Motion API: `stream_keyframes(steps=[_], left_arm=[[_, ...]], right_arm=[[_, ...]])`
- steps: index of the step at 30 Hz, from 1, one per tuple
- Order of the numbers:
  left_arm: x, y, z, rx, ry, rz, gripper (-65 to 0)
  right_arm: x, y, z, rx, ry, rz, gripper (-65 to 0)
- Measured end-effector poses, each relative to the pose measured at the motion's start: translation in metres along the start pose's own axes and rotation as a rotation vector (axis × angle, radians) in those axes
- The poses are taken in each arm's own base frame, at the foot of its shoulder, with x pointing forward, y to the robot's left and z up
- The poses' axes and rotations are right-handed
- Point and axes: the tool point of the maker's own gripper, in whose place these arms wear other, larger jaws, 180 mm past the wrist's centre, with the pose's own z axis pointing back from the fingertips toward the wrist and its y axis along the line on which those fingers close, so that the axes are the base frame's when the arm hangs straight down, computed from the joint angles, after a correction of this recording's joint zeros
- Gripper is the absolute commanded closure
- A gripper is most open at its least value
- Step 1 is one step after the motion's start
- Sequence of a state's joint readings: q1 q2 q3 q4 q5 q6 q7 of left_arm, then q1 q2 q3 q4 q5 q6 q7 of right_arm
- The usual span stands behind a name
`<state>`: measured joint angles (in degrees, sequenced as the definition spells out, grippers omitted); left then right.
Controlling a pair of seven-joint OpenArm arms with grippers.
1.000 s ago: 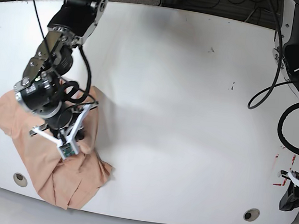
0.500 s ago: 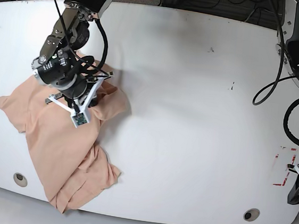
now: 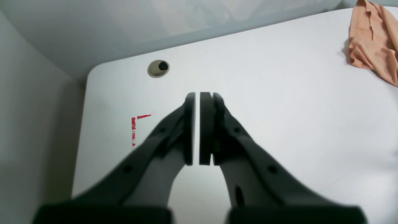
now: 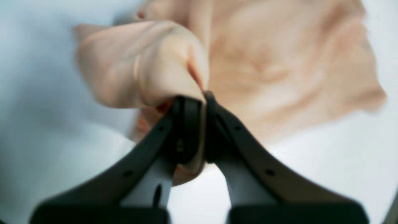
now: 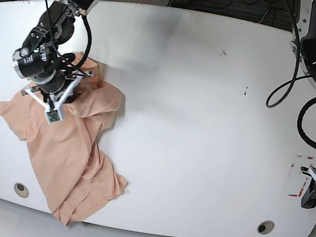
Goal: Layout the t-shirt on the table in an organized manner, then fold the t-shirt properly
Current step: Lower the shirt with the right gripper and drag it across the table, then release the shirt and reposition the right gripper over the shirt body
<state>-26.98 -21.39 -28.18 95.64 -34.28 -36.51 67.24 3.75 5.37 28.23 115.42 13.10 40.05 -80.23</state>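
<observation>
At about nine o'clock on the white bench (image 5: 191, 127), the right tool (image 4: 199, 102) is clamped on a bunched fold of the peach t-shirt (image 5: 70, 149), which lies crumpled and trails toward the seven o'clock edge beside a round grommet hole (image 5: 21, 189). A second grommet hole (image 5: 265, 226) sits near five o'clock. At four o'clock, by the red corner marks (image 3: 136, 127), the left tool (image 3: 197, 96) hovers with its fingers nearly together, holding nothing.

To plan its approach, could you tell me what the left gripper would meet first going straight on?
Probably the glossy white tabletop near the round grommet hole; depth is unclear.
</observation>
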Motion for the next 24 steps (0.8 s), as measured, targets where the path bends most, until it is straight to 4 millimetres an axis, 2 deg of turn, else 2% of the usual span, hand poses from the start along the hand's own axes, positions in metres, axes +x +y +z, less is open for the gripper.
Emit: stream_keyframes(steps=[4,6,8,11,12,14,15,19,24], left_arm=[[-0.003,-0.006,-0.003,-0.014,0.0,0.013,0.0],[-0.004,-0.008,-0.004,-0.019,0.002,0.015,0.0],[-0.006,-0.01,-0.005,-0.024,0.004,0.017,0.0],[-0.012,-0.01,-0.005,-0.025,0.018,0.019,0.0],[-0.014,-0.01,-0.005,-0.024,0.024,0.019,0.0],[-0.018,-0.01,-0.004,-0.02,0.038,0.019,0.0],[-0.018,-0.01,-0.005,-0.02,0.038,0.019,0.0],[-0.015,-0.011,-0.005,-0.025,0.027,0.019,-1.4],[-0.014,-0.01,-0.005,-0.025,0.024,0.02,-9.0]], right_arm=[[-0.012,-0.023,0.007,-0.062,0.034,-0.027,-4.3],[-0.015,-0.03,0.009,-0.077,0.034,-0.039,-10.6],[-0.017,-0.034,0.011,-0.088,0.035,-0.052,-20.8],[-0.02,-0.038,0.012,-0.097,0.038,-0.069,-40.0],[-0.021,-0.039,0.012,-0.099,0.038,-0.074,-49.3],[-0.023,-0.041,0.013,-0.105,0.038,-0.082,-60.9],[-0.022,-0.042,0.014,-0.106,0.032,-0.089,-64.7],[-0.024,-0.048,0.017,-0.117,0.024,-0.113,-65.0],[-0.016,-0.051,0.017,-0.129,0.0,-0.109,-65.0]])
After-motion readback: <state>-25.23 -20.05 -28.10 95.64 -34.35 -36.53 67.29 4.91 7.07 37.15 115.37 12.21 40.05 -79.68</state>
